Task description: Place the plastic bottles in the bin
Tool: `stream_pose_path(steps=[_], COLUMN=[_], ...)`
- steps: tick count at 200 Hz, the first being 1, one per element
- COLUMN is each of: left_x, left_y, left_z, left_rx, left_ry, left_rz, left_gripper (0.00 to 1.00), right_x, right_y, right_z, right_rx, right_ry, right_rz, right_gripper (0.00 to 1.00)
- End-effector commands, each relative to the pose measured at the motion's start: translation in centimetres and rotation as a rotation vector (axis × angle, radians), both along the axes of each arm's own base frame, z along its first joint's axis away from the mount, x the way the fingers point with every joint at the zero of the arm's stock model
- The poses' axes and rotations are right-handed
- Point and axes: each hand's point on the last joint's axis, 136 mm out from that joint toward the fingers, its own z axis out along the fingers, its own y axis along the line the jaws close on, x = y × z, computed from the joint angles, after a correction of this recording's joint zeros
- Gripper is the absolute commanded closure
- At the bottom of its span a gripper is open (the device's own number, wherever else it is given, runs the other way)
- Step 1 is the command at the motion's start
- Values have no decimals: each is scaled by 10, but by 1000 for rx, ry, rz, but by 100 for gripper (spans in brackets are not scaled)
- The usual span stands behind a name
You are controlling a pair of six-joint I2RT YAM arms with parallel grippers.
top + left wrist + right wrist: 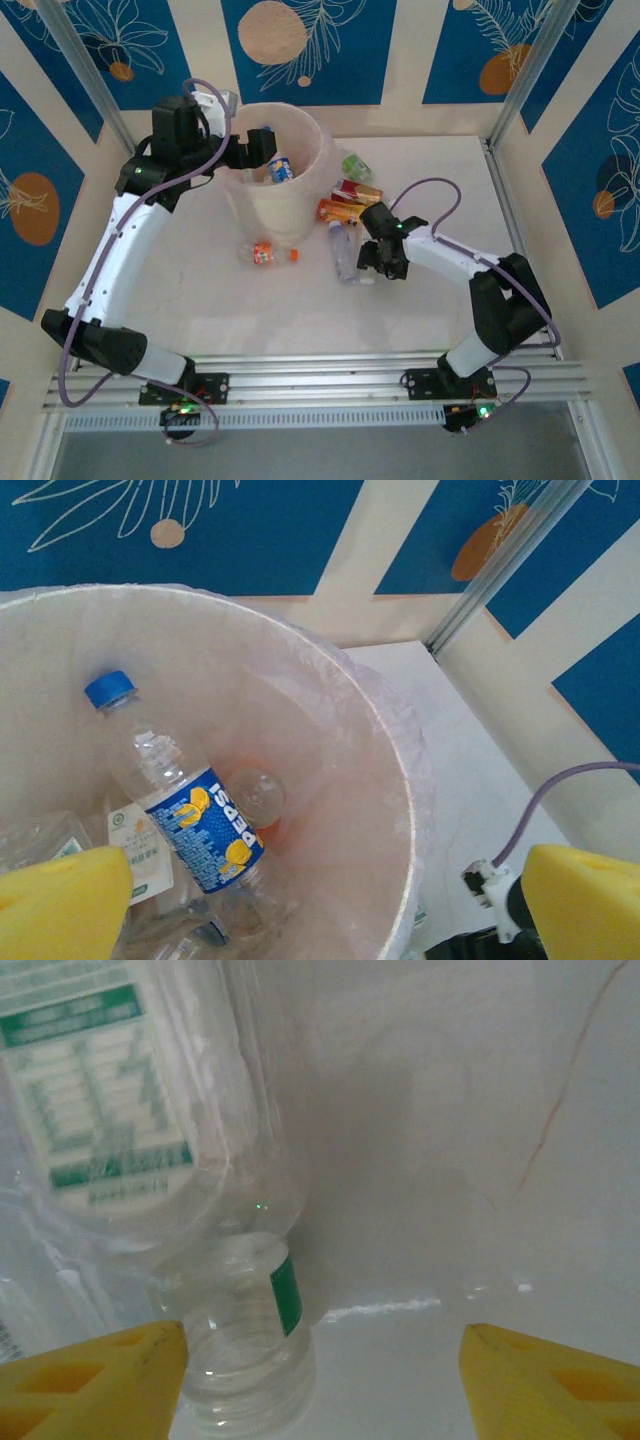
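**A:** From above, what is lying around on the table (200,300)?

**B:** The bin (265,210) is standing at the far middle. To its right, a green bottle (356,167), a red bottle (357,192) and an orange bottle (340,211) are lying bunched together. A second orange bottle (268,253) is lying just in front of the bin. A clear bottle (343,250) is lying beside that one, and the right gripper (372,268) is sitting at its near end.

**A:** And the left gripper (258,150)?

**B:** It is hanging over the bin's mouth, with a blue-label bottle (280,168) lying inside below it.

**A:** What is the left wrist camera showing?

**B:** The left gripper (325,890) is standing wide, holding nothing. The blue-label bottle (200,820) is leaning against the inner wall of the bin (385,740), blue cap up, on top of other clear bottles. A purple cable (560,790) is curving past one finger.

**A:** And the right wrist?

**B:** The clear bottle (100,1090) is lying on the white table (480,1110). It is wearing a white-and-green label, a green band at the neck and a clear cap. The right gripper (320,1360) is standing partly open around the neck. The finger at the left of the view (90,1380) is sitting just beside the neck, whether touching I cannot tell. The other finger is staying well apart.
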Motion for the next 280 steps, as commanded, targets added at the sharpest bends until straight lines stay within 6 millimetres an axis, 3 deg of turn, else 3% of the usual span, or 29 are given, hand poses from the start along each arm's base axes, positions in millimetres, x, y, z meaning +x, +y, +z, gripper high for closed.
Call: stream_pose_path(steps=[1,118,167,228,280], left_x=[-5,-1,0,0,-2], left_y=[1,-1,0,0,-2], left_z=[17,11,8,10,12], left_rx=[-53,-47,-39,-43,-52], left_ry=[-36,-26,-18,-23,-24], left_rz=[-9,-12,-8,-4,-19], left_gripper=[0,0,0,0,0], right_x=[6,8,8,7,5], right_y=[13,21,24,17,14], right_z=[-2,-27,-34,-8,44], right_rx=[10,-19,-18,-74,-91], right_ry=[5,52,62,-3,-144], right_rz=[34,56,62,72,99], right_gripper=[28,29,42,62,73])
